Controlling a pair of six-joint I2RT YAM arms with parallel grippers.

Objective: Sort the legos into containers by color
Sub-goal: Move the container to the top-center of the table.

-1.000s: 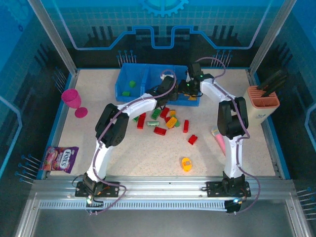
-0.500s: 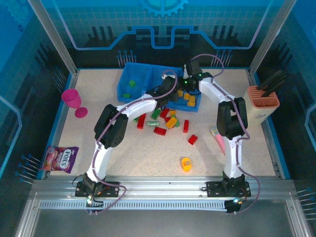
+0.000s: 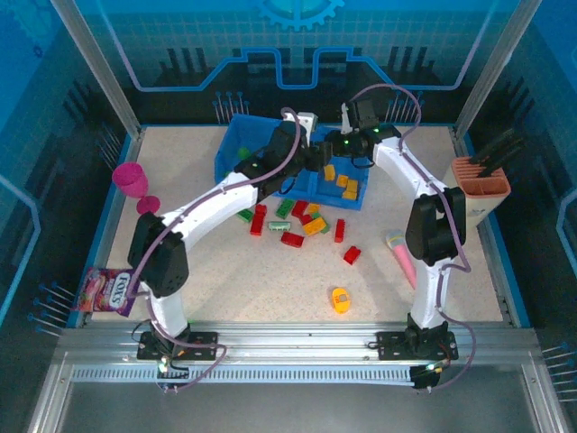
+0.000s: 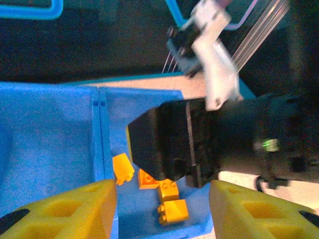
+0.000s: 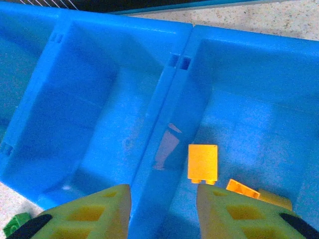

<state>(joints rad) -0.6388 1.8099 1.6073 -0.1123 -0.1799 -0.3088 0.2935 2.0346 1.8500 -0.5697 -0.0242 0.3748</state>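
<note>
The blue tray (image 3: 233,133) stands at the back of the table. Its right compartment (image 5: 259,89) holds several orange legos (image 3: 343,180): one flat brick (image 5: 203,163) and another (image 5: 242,188) lie by my right fingers. My left gripper (image 3: 313,157) and right gripper (image 3: 348,146) hover close together over that compartment. The left gripper (image 4: 162,211) is open and holds nothing, with orange legos (image 4: 173,210) below it. The right gripper (image 5: 163,211) is also open, above the divider (image 5: 164,114). Red, green and orange legos (image 3: 291,239) lie loose in front of the tray.
A magenta cup (image 3: 131,178) and its lid (image 3: 147,206) sit at the left, and a candy packet (image 3: 112,290) lies near the front left. At the right edge stands a beige holder (image 3: 480,188) with black tools. A pink stick (image 3: 401,257) lies by the right arm.
Both grippers have opened over the tray's right compartment. The left arm has lifted and its elbow has swung out to the left. The right gripper has shifted slightly back.
</note>
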